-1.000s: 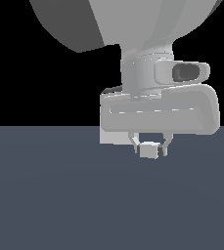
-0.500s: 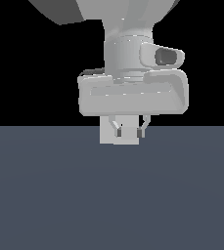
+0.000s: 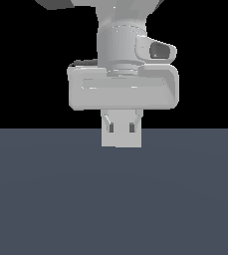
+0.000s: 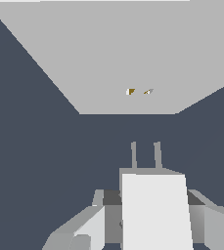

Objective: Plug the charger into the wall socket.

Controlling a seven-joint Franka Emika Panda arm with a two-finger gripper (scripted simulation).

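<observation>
in the wrist view the small off-white box-shaped charger (image 4: 155, 210) fills the lower centre of the frame, clamped between the pale grey end effector (image 4: 147, 215) fingers, its two thin prongs aimed at the flat off-white square wall socket (image 4: 118, 58) across the upper frame, apart from it. in the exterior view the end effector (image 3: 121, 130) sits at mid-frame above the dark grey-blue floor (image 3: 113, 199).
</observation>
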